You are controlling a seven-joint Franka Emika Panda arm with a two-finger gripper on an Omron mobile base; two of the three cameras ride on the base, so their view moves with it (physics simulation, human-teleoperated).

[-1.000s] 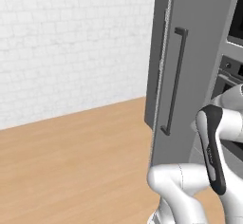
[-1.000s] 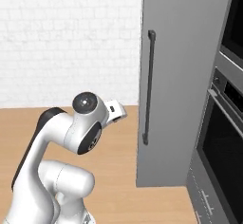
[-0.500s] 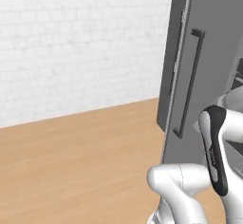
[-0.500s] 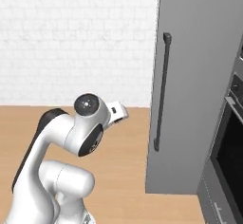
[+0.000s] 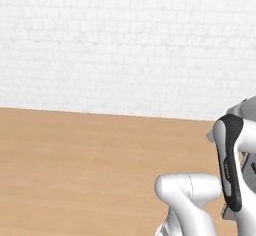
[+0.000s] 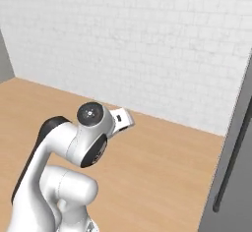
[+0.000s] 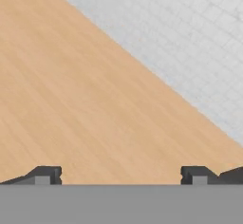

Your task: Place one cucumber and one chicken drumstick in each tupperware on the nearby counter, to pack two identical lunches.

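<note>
The robot stands facing a white brick wall (image 5: 115, 45) with a wide stretch of light wooden floor (image 5: 75, 170) running up to it. Its white arm (image 6: 59, 177) is folded close over the base, the big round wrist joint capped in dark grey, and in the left base view the same arm (image 5: 225, 180) crowds the lower right corner with a dark strip running down its link. At the right edge of the right base view there is a tall grey cabinet door (image 6: 236, 177), with a long thin dark bar handle (image 6: 231, 162) running down it at a slant; a sliver of another grey panel (image 6: 6, 59) shows at the far left of that view. Looking along the gripper (image 7: 121, 174), its two dark fingertips (image 7: 46, 174) sit wide apart near the bottom corners, with nothing between them but bare floor boards; the jaws are spread and hold nothing. Beyond them the floor meets the white wall along a diagonal line. As for the counter, the tupperware, the cucumbers and the drumsticks, I can't tell from here where they are.
</note>
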